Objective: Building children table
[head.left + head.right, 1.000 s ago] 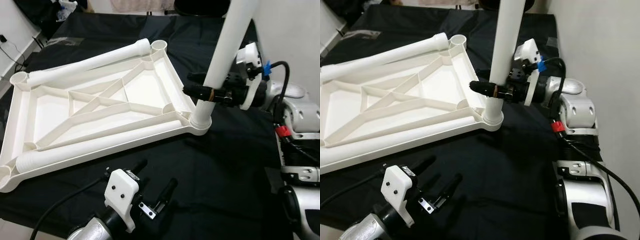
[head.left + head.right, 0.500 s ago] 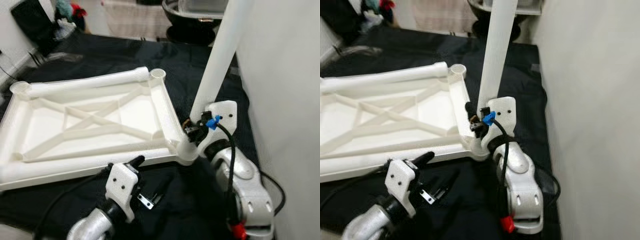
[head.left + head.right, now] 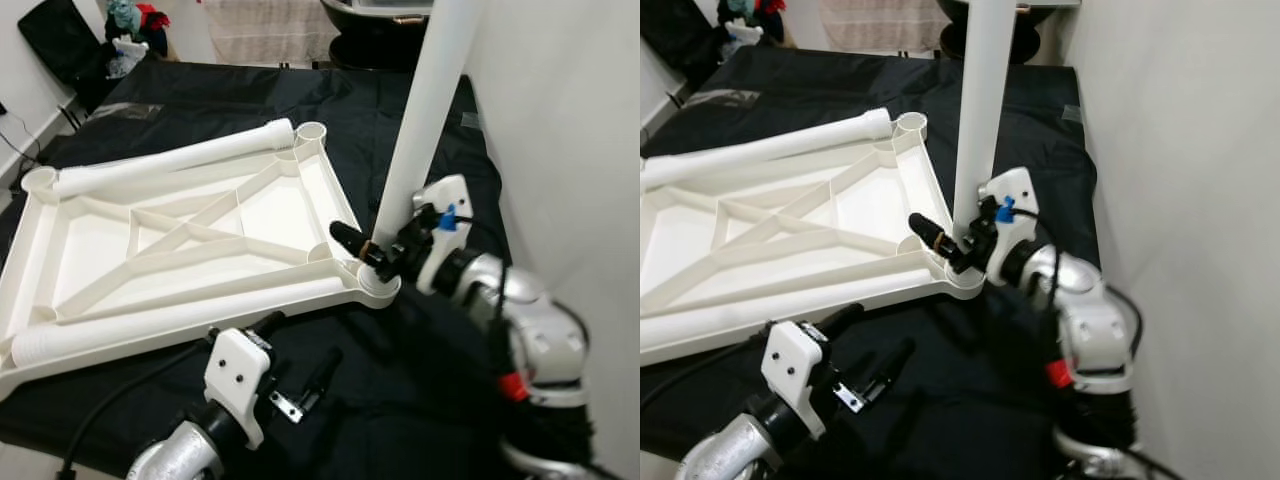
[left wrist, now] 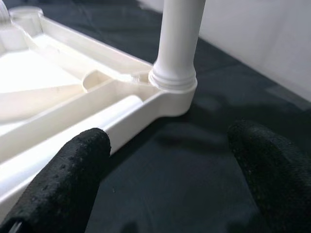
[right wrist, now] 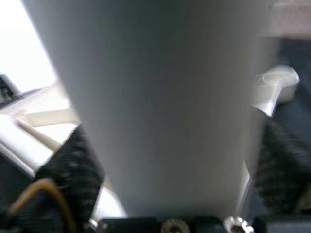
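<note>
The white table top (image 3: 330, 200) lies upside down on a black cloth (image 3: 430, 400). One white leg (image 3: 420, 120) stands upright in the near right corner socket (image 3: 378, 287). My right gripper (image 3: 370, 250) is open around this leg just above the socket; in the right wrist view the leg (image 5: 160, 97) sits between the two fingers (image 5: 73, 165). Two more legs lie on the frame, one along the far edge (image 3: 170, 165) and one along the near edge (image 3: 170, 315). My left gripper (image 3: 298, 348) hovers open low over the cloth in front of the frame, holding nothing (image 4: 170, 160).
A white wall (image 3: 560, 120) runs close along the right side. The far right socket (image 3: 313, 131) and far left socket (image 3: 38, 180) hold no leg. Bags and clothes (image 3: 125, 20) sit beyond the cloth at the back left.
The camera has swung. My right gripper has let go of the upright leg and now sits lower, near the socket. The left gripper stays open in about the same place.
</note>
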Robot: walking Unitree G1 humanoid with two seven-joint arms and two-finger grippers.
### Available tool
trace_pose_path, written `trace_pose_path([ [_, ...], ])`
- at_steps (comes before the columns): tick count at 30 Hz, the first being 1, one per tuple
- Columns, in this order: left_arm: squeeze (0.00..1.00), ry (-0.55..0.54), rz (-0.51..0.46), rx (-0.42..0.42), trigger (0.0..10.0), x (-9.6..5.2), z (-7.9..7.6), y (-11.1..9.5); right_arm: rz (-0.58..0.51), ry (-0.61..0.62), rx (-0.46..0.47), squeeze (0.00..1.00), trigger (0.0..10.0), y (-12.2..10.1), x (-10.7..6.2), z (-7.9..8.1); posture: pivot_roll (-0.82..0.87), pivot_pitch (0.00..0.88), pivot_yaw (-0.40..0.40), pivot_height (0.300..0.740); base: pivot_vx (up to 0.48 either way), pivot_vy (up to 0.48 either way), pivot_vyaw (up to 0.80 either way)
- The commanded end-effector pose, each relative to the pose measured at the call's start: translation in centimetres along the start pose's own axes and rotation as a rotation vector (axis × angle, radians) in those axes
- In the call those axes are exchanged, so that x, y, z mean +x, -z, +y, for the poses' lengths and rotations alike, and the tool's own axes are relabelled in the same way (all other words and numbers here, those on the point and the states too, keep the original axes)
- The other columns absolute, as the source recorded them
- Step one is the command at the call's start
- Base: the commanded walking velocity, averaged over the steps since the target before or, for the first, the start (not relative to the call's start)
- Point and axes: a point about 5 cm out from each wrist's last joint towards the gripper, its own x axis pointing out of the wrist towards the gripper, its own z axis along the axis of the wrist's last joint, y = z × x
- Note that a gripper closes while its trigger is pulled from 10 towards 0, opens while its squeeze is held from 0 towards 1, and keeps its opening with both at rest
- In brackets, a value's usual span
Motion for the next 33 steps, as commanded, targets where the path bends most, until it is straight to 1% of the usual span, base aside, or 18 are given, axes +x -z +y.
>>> trace_pose_path([
  [1,0.00,0.019,0.020,-0.010,10.0,-0.5,-0.4,0.0,-0.023,-0.165,0.001,1.00,10.0,-0.6,-0.5,0.2,0.06,0.278,0.023,0.740,0.000,0.000,0.00],
  [4,0.00,0.023,0.022,-0.012,10.0,-0.7,-0.6,-0.2,-0.015,-0.256,-0.034,1.00,10.0,-1.3,-1.3,-0.7,0.07,0.288,0.025,0.740,0.000,0.000,0.00],
  [5,0.00,0.024,0.024,-0.013,10.0,-0.9,-0.8,-0.3,-0.002,-0.302,-0.043,0.82,10.0,-1.6,-1.7,-1.4,0.08,0.294,0.027,0.740,0.000,0.000,0.00],
  [6,0.00,0.025,0.025,-0.014,10.0,-1.0,-0.9,-0.3,0.016,-0.340,-0.056,0.35,10.0,-2.0,-2.0,-2.1,0.08,0.298,0.027,0.740,0.000,0.000,0.00],
  [8,0.00,0.025,0.026,-0.014,10.0,-1.1,-0.9,-0.4,0.029,-0.368,-0.063,0.35,10.0,-2.2,-2.2,-2.5,0.08,0.298,0.027,0.740,0.000,0.000,0.00],
  [9,0.00,0.026,0.028,-0.015,10.0,-1.2,-1.0,-0.5,0.026,-0.409,-0.083,0.00,10.0,-2.8,-2.3,-2.6,0.09,0.301,0.027,0.740,0.000,0.000,0.00],
  [10,0.00,0.025,0.030,-0.015,10.0,-1.2,-1.0,-0.5,-0.001,-0.429,-0.101,0.00,10.0,-3.8,-2.0,-2.8,0.09,0.301,0.027,0.740,0.000,0.000,0.00],
  [11,0.00,0.025,0.032,-0.015,10.0,-1.2,-1.0,-0.5,-0.030,-0.453,-0.117,0.00,8.2,-4.8,-1.9,-3.1,0.09,0.301,0.027,0.740,0.000,0.000,0.00],
  [12,0.00,0.024,0.033,-0.015,10.0,-1.2,-0.9,-0.5,-0.055,-0.475,-0.128,0.00,0.0,-5.6,-1.7,-3.3,0.09,0.297,0.025,0.740,0.000,0.000,0.00],
  [17,0.00,0.018,0.035,-0.015,10.0,-0.9,-0.7,-0.4,-0.097,-0.548,-0.106,0.00,0.0,-6.6,-1.9,-2.7,0.08,0.275,0.008,0.740,0.000,0.000,0.00],
  [22,0.00,0.008,0.026,-0.009,10.0,-0.2,-0.3,0.2,-0.041,-0.526,-0.001,0.00,0.0,-3.0,-2.9,0.2,0.05,0.220,-0.039,0.740,0.000,0.000,0.00],
  [24,0.00,-0.004,0.024,-0.005,10.0,0.8,0.3,1.1,0.083,-0.313,0.083,0.00,0.0,1.5,-2.2,2.7,0.03,0.168,-0.079,0.740,0.000,0.000,0.00],
  [25,0.00,-0.011,0.016,0.004,10.0,1.3,0.6,1.3,0.188,-0.089,0.095,0.00,0.0,3.8,-1.5,3.3,0.01,0.145,-0.089,0.740,0.000,0.000,0.00],
  [26,0.00,-0.020,0.001,0.018,10.0,1.8,0.9,1.4,0.398,0.449,0.005,0.00,0.0,7.3,-1.7,3.2,0.00,0.137,-0.092,0.740,0.000,0.000,0.00],
  [27,0.00,-0.022,-0.003,0.021,10.0,1.9,0.9,1.4,0.443,0.573,-0.030,0.00,0.0,7.8,-2.0,3.1,0.00,0.137,-0.092,0.740,0.000,0.000,0.00],
  [29,0.00,-0.030,-0.009,0.023,10.0,2.3,1.2,1.5,0.396,0.727,0.033,0.00,0.0,8.1,-2.6,2.7,-0.03,0.109,-0.091,0.740,0.000,0.000,0.00],
  [31,0.00,-0.057,-0.025,0.033,10.0,3.5,2.0,1.9,0.334,0.653,0.092,0.00,0.0,9.6,0.4,2.3,-0.02,0.054,-0.102,0.740,0.000,0.000,0.00],
  [33,0.00,-0.070,-0.027,0.031,10.0,3.6,2.3,2.0,0.334,0.632,0.078,0.00,0.0,9.5,0.9,1.7,-0.02,0.051,-0.105,0.740,0.000,0.000,0.00],
])
